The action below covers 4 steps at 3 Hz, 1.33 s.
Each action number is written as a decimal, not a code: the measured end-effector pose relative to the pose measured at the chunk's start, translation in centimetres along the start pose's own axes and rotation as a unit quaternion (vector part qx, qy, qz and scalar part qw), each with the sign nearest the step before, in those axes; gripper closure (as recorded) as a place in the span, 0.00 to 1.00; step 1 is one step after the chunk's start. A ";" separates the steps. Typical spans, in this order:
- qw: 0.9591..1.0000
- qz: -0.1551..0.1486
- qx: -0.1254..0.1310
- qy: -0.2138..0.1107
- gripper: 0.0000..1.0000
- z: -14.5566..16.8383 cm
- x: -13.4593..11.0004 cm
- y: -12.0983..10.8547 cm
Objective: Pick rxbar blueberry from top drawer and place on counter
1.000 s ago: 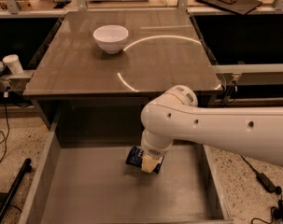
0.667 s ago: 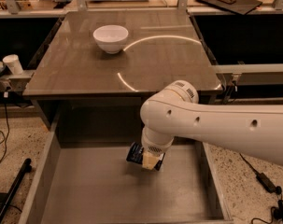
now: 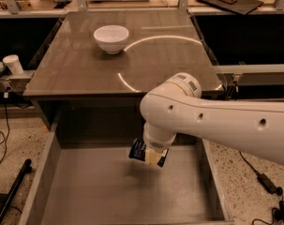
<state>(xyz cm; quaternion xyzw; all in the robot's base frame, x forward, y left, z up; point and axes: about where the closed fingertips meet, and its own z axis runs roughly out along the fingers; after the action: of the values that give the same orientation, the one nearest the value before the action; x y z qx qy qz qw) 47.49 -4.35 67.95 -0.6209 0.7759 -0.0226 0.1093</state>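
The rxbar blueberry (image 3: 138,150), a dark navy bar, hangs tilted at the end of my white arm, over the middle of the open grey top drawer (image 3: 85,191). My gripper (image 3: 153,156) points down into the drawer and is shut on the bar, holding it a little above the drawer bottom, where a faint shadow lies below it. The wrist hides most of the fingers. The glossy brown-grey counter (image 3: 85,64) lies behind the drawer, above its level.
A white bowl (image 3: 111,38) stands on the counter at the back left. A white paper cup (image 3: 12,63) sits on a ledge at the left. Cables and a black pole lie on the speckled floor on both sides of the drawer.
The gripper has risen slightly with the bar in it, and the bar now hangs clear of the drawer bottom. The arm's elbow has shifted a little towards the counter.
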 end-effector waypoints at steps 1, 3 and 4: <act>1.000 0.001 0.006 0.003 1.00 -1.0 0.1 -0.5; 0.999 0.001 0.032 0.013 1.00 -3.2 0.4 -2.2; 0.998 0.012 0.050 0.024 1.00 -4.1 1.3 -3.8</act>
<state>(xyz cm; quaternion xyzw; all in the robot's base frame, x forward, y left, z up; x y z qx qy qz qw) 50.06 -6.84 72.38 -0.6042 0.7839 -0.0748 0.1221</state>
